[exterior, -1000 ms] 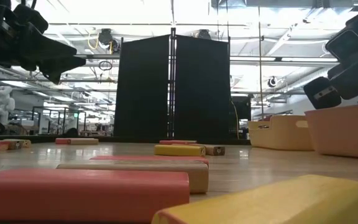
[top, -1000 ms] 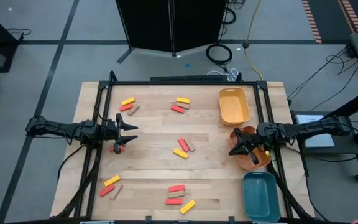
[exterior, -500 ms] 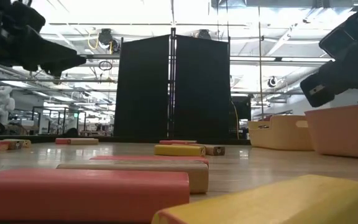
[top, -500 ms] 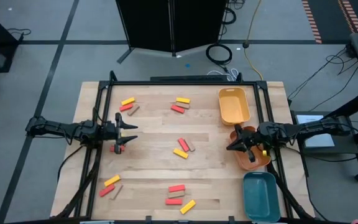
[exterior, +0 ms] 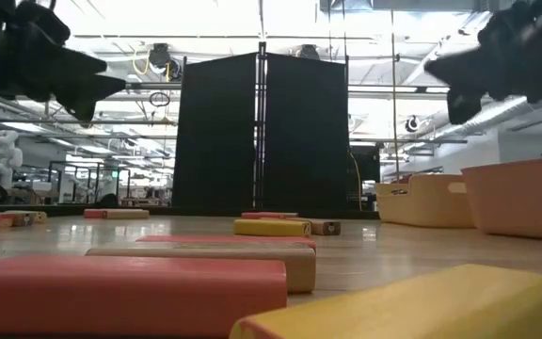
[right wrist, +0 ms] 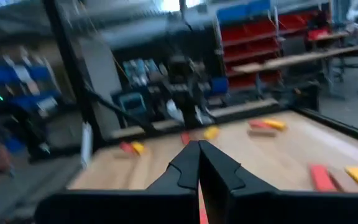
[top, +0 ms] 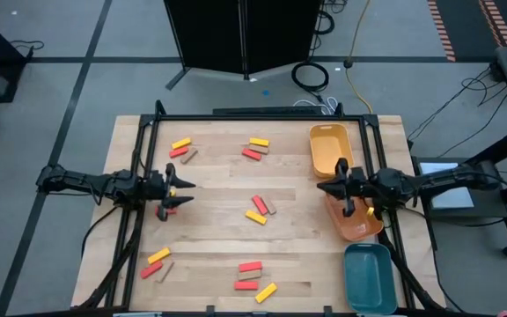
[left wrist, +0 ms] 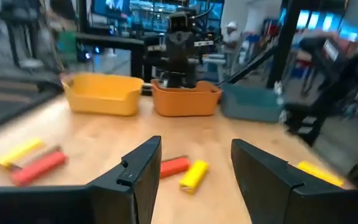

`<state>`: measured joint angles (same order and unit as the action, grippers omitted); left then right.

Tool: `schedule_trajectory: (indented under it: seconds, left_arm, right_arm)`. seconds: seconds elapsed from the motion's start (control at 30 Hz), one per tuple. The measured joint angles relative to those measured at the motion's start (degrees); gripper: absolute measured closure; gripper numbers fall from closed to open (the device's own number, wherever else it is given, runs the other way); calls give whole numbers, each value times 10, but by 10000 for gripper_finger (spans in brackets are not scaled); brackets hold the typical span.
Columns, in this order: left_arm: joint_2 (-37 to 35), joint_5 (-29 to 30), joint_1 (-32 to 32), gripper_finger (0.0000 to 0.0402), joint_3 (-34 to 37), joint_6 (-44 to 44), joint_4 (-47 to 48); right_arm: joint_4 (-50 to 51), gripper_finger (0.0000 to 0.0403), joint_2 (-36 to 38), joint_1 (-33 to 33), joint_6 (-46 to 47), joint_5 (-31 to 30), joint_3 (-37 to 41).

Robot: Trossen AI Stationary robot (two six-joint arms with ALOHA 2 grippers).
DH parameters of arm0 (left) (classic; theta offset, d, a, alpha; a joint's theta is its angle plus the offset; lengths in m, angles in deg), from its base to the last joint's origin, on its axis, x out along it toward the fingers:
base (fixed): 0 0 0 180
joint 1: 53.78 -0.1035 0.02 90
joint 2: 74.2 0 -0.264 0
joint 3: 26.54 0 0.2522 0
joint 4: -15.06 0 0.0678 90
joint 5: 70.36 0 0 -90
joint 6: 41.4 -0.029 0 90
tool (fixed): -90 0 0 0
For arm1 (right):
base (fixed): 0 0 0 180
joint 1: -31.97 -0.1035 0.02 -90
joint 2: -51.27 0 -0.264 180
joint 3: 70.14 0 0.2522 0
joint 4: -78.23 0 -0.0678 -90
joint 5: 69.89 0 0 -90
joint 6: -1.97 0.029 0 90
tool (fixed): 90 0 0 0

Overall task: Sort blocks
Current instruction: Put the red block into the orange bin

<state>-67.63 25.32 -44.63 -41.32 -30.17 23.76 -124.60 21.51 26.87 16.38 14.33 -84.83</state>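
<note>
- From above, the left gripper [top: 181, 187] hung over the left part of the pale wooden table [top: 218, 229], its fingers spread with nothing between them. The right gripper [top: 321, 186] hovered at the inner edge of the orange plastic tray [top: 359, 224], fingers pressed together. The small flat red, yellow and tan wooden blocks [top: 260, 208] lay scattered in little groups across the tabletop, none in the yellow tray [top: 331, 150] at the far right or the teal tray [top: 368, 277] at the near right.
- At table height, a red block [exterior: 125, 294] and a yellow block [exterior: 412, 306] lay nearest, with more behind; both arms hung above.
- The left wrist view showed spread dark fingers [left wrist: 138, 168] over a red and yellow pair [left wrist: 184, 170], the three trays beyond.
- The right wrist view showed fingers [right wrist: 185, 163] closed tip to tip, blocks lying blurred on the table beyond.
</note>
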Motion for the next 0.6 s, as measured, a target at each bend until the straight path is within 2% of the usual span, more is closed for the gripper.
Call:
schedule_trajectory:
  seconds: [0.17, 0.37, 0.47, 0.6]
  left_arm:
    - [0, -10, 0, 210, 0, 151, 0]
    - [1, 57, -1, 210, 0, 169, -10]
    - [8, 27, 0, 210, 0, 170, -17]
    - [46, -10, 20, 210, 0, 169, -74]
  right_arm:
    - [-12, 382, -113, -29, 33, -2, -59]
    - [17, 360, -307, -82, 19, -2, -195]
    - [62, 354, -399, -104, 11, -1, -269]
    - [106, 351, -506, -136, 5, 1, -364]
